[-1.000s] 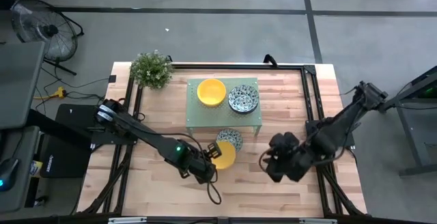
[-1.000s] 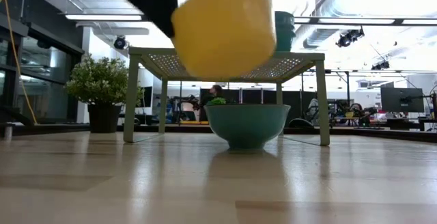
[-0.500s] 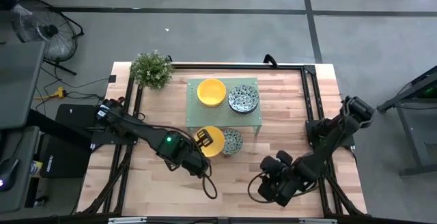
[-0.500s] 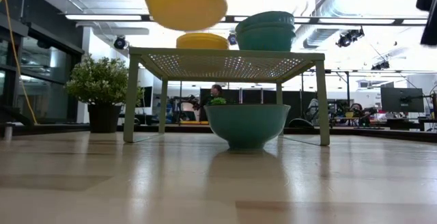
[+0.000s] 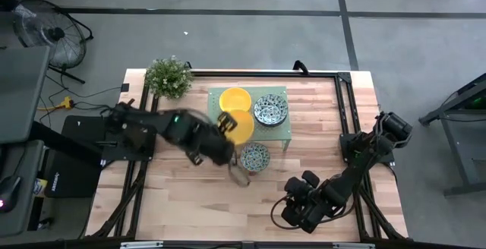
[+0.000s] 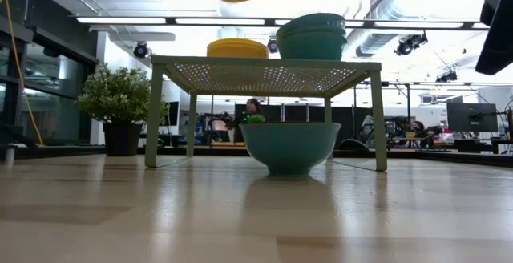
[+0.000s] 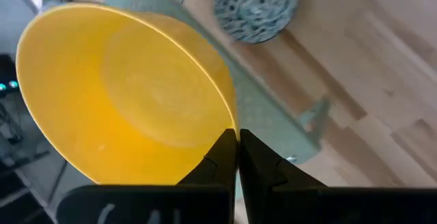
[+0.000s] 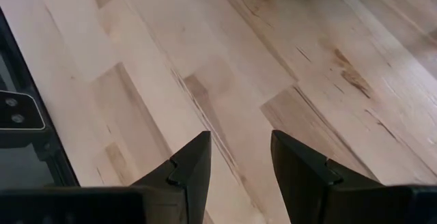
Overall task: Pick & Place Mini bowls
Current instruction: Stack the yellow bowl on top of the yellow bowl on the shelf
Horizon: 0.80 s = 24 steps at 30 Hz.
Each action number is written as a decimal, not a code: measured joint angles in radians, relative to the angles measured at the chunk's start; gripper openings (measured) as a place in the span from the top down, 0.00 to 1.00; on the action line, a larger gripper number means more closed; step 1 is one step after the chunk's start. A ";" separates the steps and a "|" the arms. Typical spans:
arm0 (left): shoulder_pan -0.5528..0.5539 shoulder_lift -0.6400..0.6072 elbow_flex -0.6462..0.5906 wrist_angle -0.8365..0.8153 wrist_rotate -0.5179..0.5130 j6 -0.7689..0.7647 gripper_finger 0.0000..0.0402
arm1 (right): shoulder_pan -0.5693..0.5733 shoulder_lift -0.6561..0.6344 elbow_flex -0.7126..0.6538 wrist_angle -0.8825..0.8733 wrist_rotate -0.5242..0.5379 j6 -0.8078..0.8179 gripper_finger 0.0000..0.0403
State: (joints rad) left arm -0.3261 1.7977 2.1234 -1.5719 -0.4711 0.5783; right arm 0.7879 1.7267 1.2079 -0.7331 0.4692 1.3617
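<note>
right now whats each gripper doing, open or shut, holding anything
left gripper: shut on the rim of a plain yellow round mini bowl.
right gripper: open, empty, above the bare wooden table.

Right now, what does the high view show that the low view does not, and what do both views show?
Only the high view shows the left gripper shut on the rim of a yellow bowl above the green stand, the open right gripper near the table's front, and the bowls' patterned insides.

Only the low view shows that the patterned bowls on the stand form a stack.

Both show the lifted yellow bowl, the plant, and a patterned bowl on the table.
</note>
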 joint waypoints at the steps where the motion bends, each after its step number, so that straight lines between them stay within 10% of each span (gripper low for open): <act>1: 0.030 0.000 0.005 0.001 0.013 0.012 1.00 | 0.000 0.000 0.000 0.000 0.000 0.000 0.65; 13: 0.334 0.004 0.021 0.000 0.128 0.028 1.00 | 0.000 0.000 0.000 0.004 0.006 0.001 0.65; 24: 0.398 0.004 0.021 0.001 0.193 0.067 1.00 | 0.000 0.000 0.000 0.039 0.033 0.003 0.65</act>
State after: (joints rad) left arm 0.0723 1.8019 2.1446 -1.5711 -0.2776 0.6451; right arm 0.7883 1.7271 1.2079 -0.6942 0.5019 1.3647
